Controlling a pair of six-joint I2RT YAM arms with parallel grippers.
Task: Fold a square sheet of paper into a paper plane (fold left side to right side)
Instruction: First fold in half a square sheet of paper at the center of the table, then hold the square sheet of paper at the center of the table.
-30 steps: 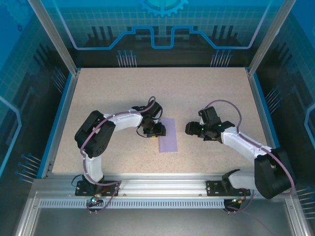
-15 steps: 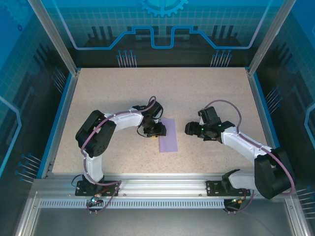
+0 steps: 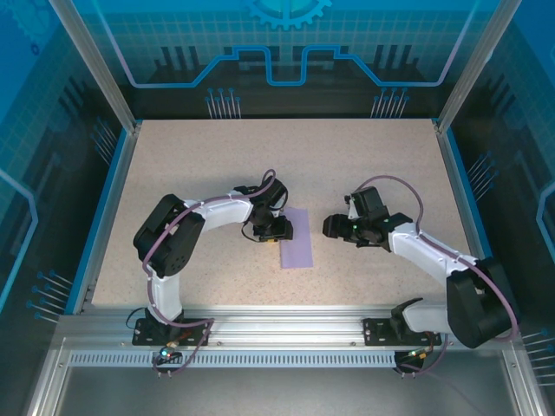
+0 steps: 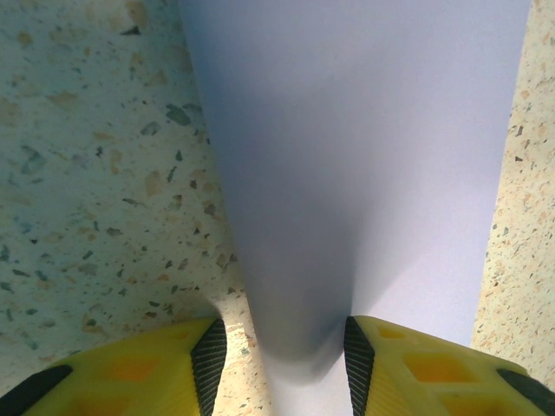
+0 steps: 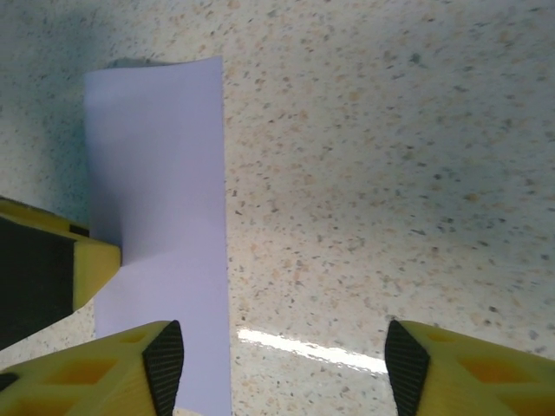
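Beside the thin lavender-purple folded paper sheet (image 3: 297, 243), the right tool (image 5: 282, 351) has edged closer — wide, empty; the left tool (image 4: 277, 351), half-open, straddles the fold — creasing likely comes next.

Twin white-shelled arms, the left arm (image 3: 217, 211) and the right arm (image 3: 425, 251), carry bulky black joint housings and rise from black bases (image 3: 161, 328). A greyish-purple cable (image 3: 392, 178) loops along each arm. A small green light (image 3: 356, 229) glows on the right wrist. The left gripper (image 4: 282, 368) and the right gripper (image 5: 277, 364) wear chunky yellow fingers (image 4: 130, 373) with moulded recesses, faced on the inside with black pads (image 4: 210, 360).
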